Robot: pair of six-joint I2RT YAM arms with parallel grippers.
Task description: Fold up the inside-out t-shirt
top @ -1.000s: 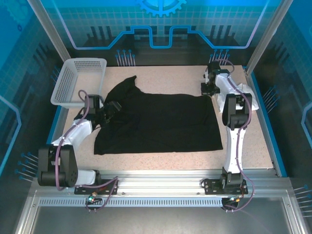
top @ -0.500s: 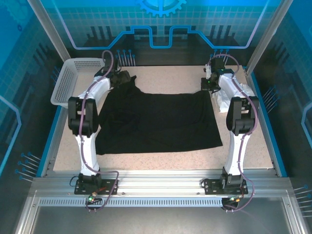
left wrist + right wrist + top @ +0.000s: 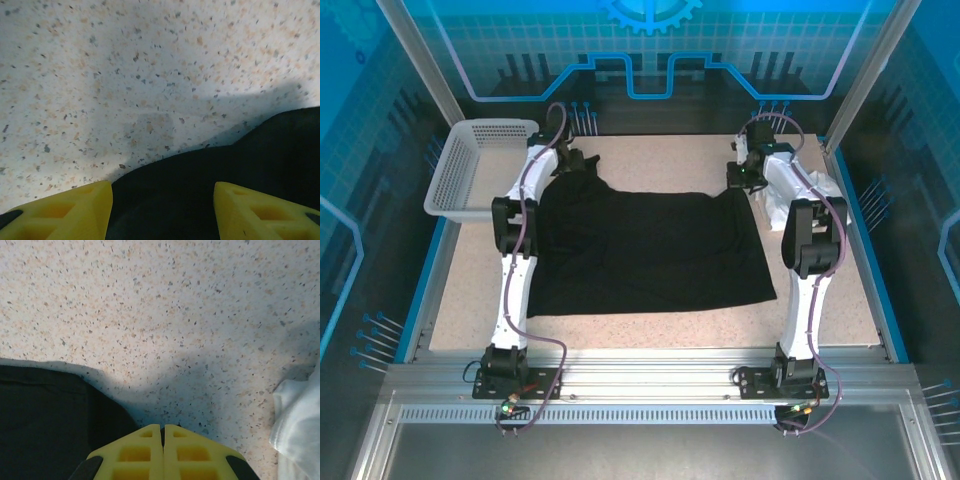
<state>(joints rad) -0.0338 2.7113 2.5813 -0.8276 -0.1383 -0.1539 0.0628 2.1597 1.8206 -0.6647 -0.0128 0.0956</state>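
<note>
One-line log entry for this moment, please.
t-shirt: spread out, not yet folded | left gripper: open, over far-left corner | right gripper: shut, at far-right corner, hold unclear

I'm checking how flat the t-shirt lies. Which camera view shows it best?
The top external view: the whole black t-shirt lies spread on the table, most of its outline visible. The left wrist view catches a dark edge at the bottom; the right wrist view, a corner at lower left.

Table (image 3: 650, 330) in front of t-shirt (image 3: 650, 250) lies free; basket (image 3: 470, 170) blocks far left
</note>
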